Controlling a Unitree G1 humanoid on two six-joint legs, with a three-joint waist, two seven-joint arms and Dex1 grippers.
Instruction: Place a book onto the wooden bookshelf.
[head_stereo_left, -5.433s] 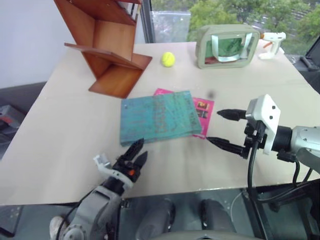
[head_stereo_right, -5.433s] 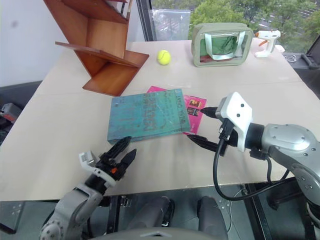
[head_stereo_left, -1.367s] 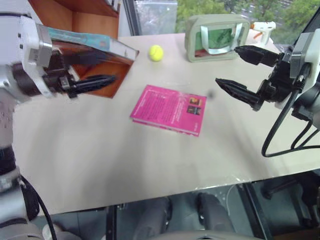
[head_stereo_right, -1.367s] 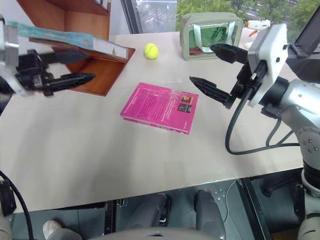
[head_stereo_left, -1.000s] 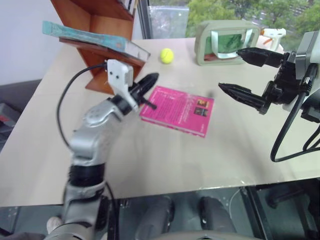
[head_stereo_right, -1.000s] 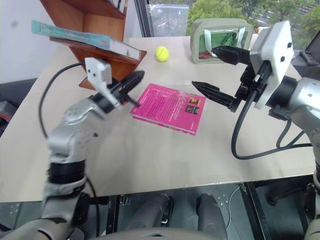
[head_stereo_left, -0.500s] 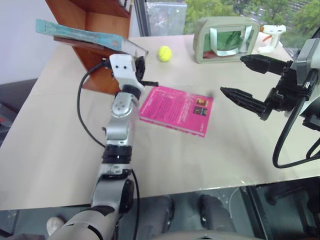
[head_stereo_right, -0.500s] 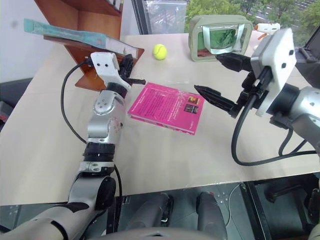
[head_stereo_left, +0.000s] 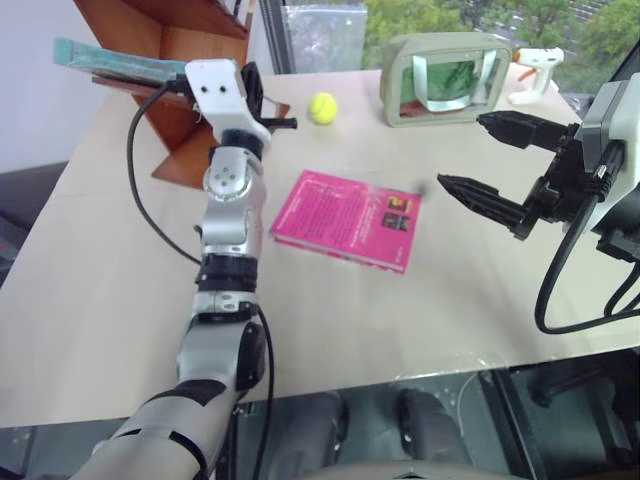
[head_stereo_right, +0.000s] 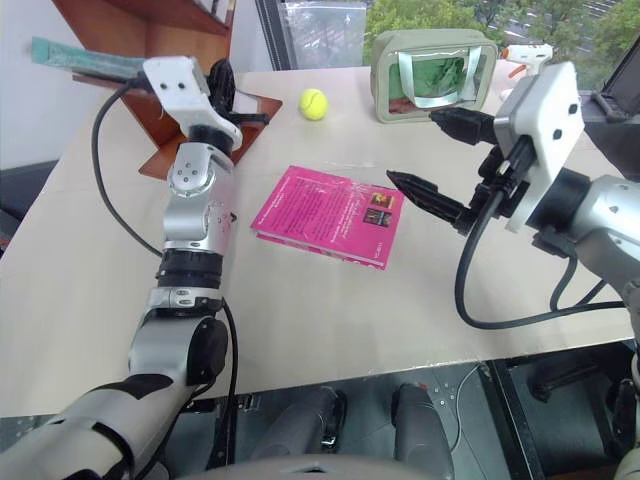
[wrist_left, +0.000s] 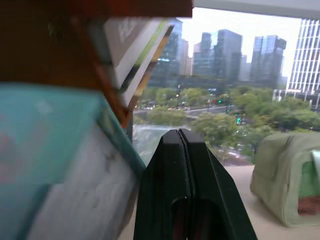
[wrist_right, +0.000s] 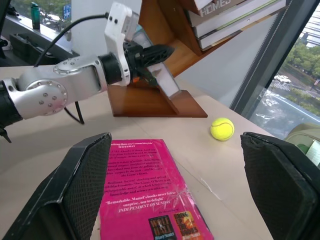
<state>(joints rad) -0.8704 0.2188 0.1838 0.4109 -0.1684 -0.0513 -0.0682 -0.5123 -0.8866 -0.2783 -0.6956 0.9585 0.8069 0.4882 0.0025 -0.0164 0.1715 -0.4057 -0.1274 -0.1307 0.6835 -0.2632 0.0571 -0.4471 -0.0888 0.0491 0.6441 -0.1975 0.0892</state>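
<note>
Starting at the upper left of the head view: the book lies flat on a slanted board of the wooden bookshelf, its near end jutting past the board's edge toward me. I judge the placement as good as made, though the overhang suggests it may want a nudge deeper.

Just right of it, my left gripper has its fingers pressed together with nothing between them (the left wrist view confirms the two black fingers meeting along one seam). It sits right beside the book's protruding end; whether it touches I cannot tell. Shut fingers make a blunt pusher, which would explain the posture.

Centre frame, the pink book lies flat on the table, not part of this job. Upper centre, a tennis ball, then a grey-green framed bag.

Right side, my right gripper hangs above the table with its fingers spread wide, holding nothing, parked well apart from the shelf so it doesn't crowd the left arm.
</note>
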